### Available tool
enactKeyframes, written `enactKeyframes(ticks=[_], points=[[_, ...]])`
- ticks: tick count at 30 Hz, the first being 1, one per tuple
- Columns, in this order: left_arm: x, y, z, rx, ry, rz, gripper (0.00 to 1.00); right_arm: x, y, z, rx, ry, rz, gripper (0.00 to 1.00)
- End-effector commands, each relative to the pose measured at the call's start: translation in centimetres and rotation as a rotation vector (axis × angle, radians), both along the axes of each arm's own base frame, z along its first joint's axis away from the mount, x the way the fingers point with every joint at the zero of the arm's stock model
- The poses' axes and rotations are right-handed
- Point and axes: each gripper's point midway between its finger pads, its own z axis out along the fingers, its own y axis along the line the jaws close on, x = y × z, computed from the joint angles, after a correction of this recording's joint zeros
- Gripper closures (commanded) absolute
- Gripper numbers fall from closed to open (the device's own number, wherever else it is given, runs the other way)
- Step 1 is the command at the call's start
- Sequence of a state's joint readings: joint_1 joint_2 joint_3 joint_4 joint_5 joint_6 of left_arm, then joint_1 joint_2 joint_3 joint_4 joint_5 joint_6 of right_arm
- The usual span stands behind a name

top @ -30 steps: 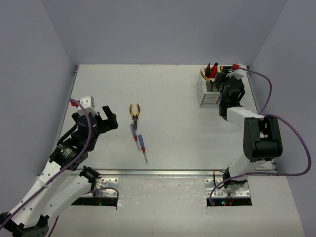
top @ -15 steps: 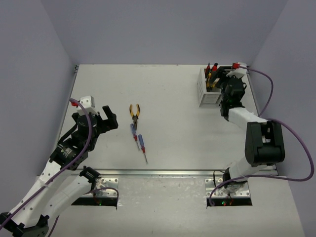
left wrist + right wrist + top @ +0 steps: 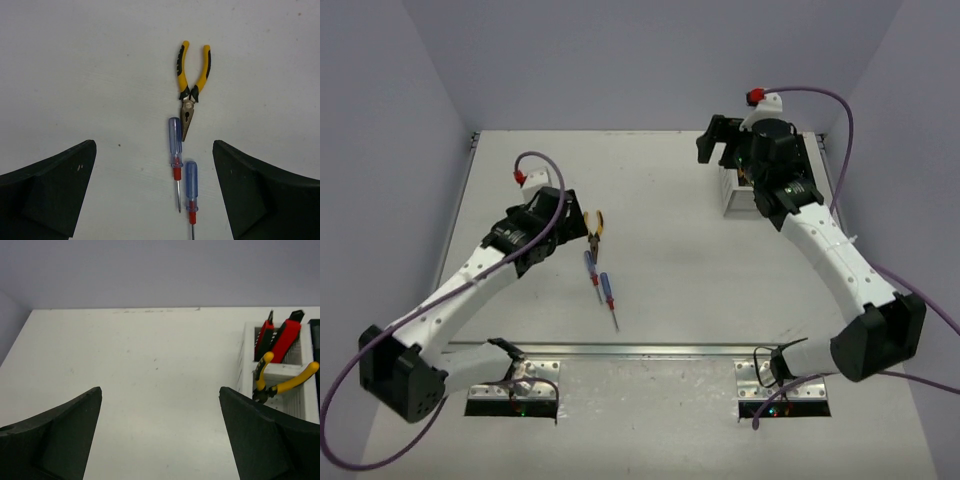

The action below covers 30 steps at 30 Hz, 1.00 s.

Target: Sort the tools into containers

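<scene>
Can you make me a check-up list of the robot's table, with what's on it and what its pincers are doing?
Surface: flat white tabletop.
Job's things: yellow-handled pliers and two blue-and-red screwdrivers lie loose; white slotted bin holds two red utility knives and a second yellow-handled pair.
Clutter: nothing seen.
Grippers: left pincer open, empty, above the loose tools; right pincer open, empty, near the bin.
Cables: purple cables loop from both arms, clear of the tools.
Surroundings: plain pale walls.
</scene>
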State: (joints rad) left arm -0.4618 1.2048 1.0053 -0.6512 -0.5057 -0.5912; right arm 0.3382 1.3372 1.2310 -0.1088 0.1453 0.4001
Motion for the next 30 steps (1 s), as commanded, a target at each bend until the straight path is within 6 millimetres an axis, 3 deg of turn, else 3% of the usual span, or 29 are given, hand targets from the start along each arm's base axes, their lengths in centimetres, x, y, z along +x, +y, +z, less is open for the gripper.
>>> enactKeyframes(ticks=[1, 6, 11, 14, 16, 19, 21, 23, 30], points=[[5.2, -2.0, -3.1, -0.053, 0.081, 0.054, 0.01, -4.6, -0.2, -5.4, 0.030, 0.188, 0.061, 0.01], [9.6, -1.1, -7.6, -0.102, 0.179, 0.051, 0.10, -10.2, 3.4, -7.7, 0.210, 0.248, 0.288, 0.01], [11.9, -1.0, -10.8, -0.076, 0.256, 0.030, 0.21, -12.6, 4.4, -10.2, 0.303, 0.306, 0.348, 0.01], [12.7, -1.0, -12.4, -0.099, 0.276, 0.024, 0.30, -13.2, 4.5, -11.2, 0.288, 0.360, 0.364, 0.01], [13.1, -1.2, -13.4, -0.096, 0.294, 0.015, 0.31, -13.5, 4.7, -11.5, 0.286, 0.373, 0.379, 0.01], [13.3, -1.4, -14.5, -0.103, 0.319, 0.018, 0.44, -13.6, 4.9, -11.8, 0.292, 0.376, 0.392, 0.02], [13.1, -1.3, -15.5, -0.098, 0.341, 0.034, 0.46, -13.7, 5.1, -11.8, 0.293, 0.391, 0.400, 0.03], [12.9, -1.1, -16.1, -0.090, 0.353, 0.048, 0.60, -13.6, 5.1, -11.4, 0.289, 0.401, 0.401, 0.04], [13.0, -1.3, -18.0, -0.092, 0.380, 0.050, 0.90, -13.6, 5.0, -11.6, 0.282, 0.409, 0.391, 0.05]])
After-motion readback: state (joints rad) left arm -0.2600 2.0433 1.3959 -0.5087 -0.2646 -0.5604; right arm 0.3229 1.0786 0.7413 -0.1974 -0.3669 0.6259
